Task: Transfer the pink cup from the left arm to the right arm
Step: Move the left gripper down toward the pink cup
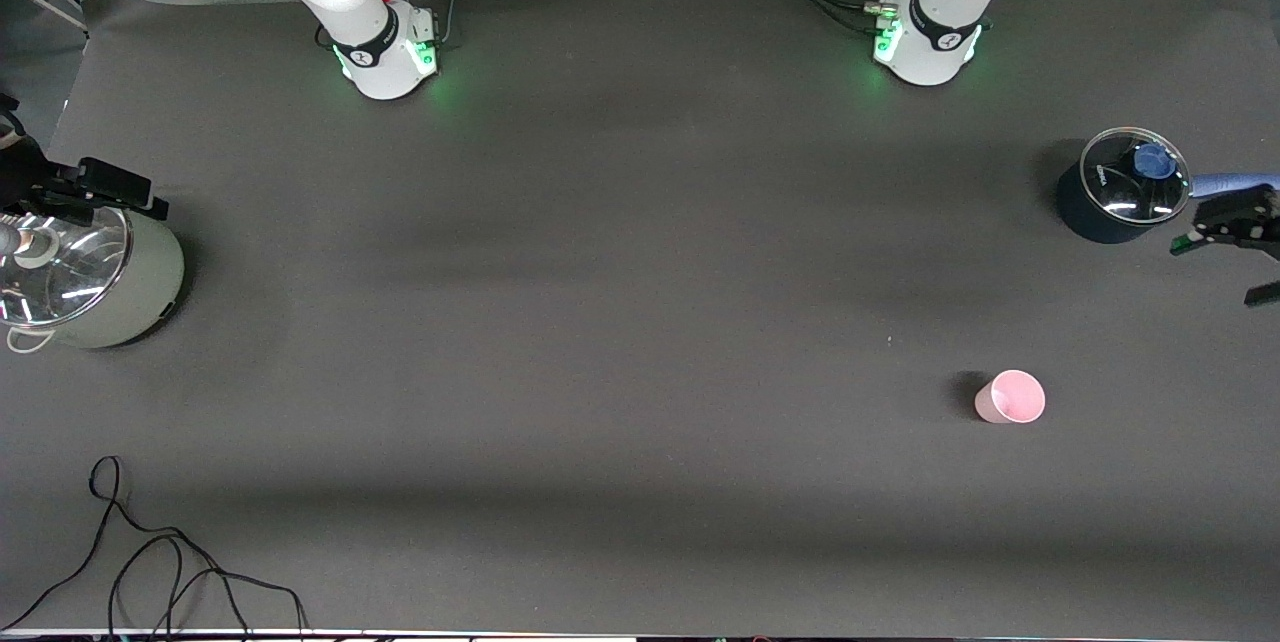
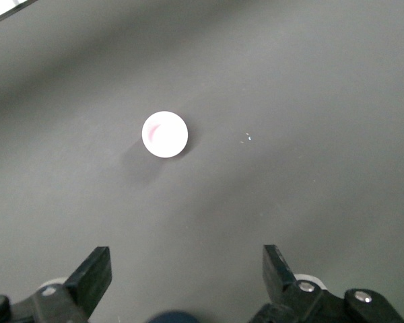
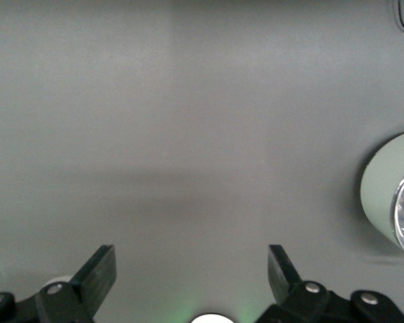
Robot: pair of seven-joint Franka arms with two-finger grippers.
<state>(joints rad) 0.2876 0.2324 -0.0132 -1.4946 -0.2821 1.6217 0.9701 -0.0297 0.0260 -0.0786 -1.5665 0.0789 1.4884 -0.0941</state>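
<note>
I am noting the pink cup (image 1: 1011, 396) standing upright and alone on the bench (image 1: 620, 322), toward the left arm's end, nearer the front camera than the dark lidded pot (image 1: 1120, 187). The left gripper (image 2: 187, 272) is hanging high above, jaws fully spread and empty, the cup lying ahead of them, not between. The right gripper (image 3: 192, 272) is waiting beside the pale green pot (image 3: 390, 202), equally spread and empty. My concern: a light, tapered cup is liable to tip or skid if one finger (image 2: 94, 272) lands first.
</note>
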